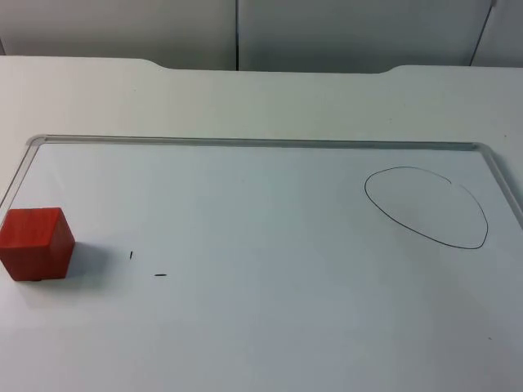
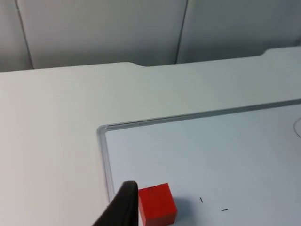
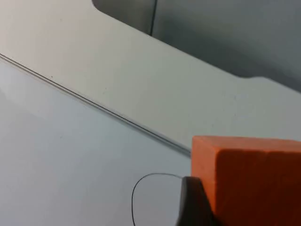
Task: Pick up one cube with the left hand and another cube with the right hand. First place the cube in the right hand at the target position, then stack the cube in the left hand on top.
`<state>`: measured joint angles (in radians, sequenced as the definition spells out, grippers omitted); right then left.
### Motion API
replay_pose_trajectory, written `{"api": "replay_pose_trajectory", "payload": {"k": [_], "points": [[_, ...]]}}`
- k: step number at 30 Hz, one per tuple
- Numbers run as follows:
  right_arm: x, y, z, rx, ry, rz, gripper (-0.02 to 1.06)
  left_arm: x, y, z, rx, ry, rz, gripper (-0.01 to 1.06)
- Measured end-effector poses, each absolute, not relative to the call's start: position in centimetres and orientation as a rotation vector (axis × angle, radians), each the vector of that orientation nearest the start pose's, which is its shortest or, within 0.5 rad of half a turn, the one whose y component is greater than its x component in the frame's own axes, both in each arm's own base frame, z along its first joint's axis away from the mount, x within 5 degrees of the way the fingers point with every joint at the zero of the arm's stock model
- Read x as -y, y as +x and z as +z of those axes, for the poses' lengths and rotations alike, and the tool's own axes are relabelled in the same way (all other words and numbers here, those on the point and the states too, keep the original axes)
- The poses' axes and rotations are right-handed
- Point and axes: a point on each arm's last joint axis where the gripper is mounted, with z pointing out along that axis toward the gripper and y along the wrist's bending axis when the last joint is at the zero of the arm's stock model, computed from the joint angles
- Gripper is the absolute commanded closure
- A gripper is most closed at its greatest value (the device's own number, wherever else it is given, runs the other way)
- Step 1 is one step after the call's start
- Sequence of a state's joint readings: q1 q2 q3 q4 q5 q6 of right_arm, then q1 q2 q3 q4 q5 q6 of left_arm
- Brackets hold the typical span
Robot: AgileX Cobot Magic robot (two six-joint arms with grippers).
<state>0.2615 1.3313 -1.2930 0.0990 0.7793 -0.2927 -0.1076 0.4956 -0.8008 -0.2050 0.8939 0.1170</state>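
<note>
White table [image 1: 261, 98] under a thin board [image 1: 270, 327] carries a red cube [image 1: 34, 242] at its left edge, beside two small marks. Left claw [image 2: 123, 207] hovers just by that cube (fingers' state untellable). Right claw [image 3: 195, 202] clamps an orange cube [image 3: 251, 181] above the drawn oval [image 1: 425, 206].

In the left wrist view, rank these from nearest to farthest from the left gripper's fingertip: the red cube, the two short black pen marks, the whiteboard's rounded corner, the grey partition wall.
1. Red wooden cube, right beside the left gripper's black fingertip.
2. Two short black pen marks, on the whiteboard past the cube.
3. Whiteboard's rounded corner, ahead of the fingertip.
4. Grey partition wall, beyond the table's far edge.
</note>
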Motion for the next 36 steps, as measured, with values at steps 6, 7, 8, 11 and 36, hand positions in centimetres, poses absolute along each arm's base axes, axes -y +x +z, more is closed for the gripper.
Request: {"api": "replay_pose_trajectory", "payload": {"k": [6, 7, 8, 11, 36], "points": [[-6.8, 24.4, 36.8, -2.241, -0.477, 0.096, 1.05, 3.8, 13.1, 36.4, -2.192, 0.288, -0.345, 0.01], [-6.4, 23.7, 36.9, -2.236, -0.449, 0.086, 1.05, 4.1, 14.1, 36.0, -2.218, 0.299, -0.368, 0.01], [-6.4, 23.7, 36.9, -2.236, -0.449, 0.086, 1.05, 4.1, 14.1, 36.0, -2.218, 0.299, -0.368, 0.01], [-5.3, 21.4, 37.8, -2.19, -0.384, 0.041, 1.05, 4.9, 17.2, 34.2, -2.314, 0.332, -0.433, 0.01], [-0.7, 8.0, 42.4, -2.014, -0.292, -0.067, 1.05, 5.3, 31.1, 21.5, -2.783, 0.186, -0.331, 0.01]]}}
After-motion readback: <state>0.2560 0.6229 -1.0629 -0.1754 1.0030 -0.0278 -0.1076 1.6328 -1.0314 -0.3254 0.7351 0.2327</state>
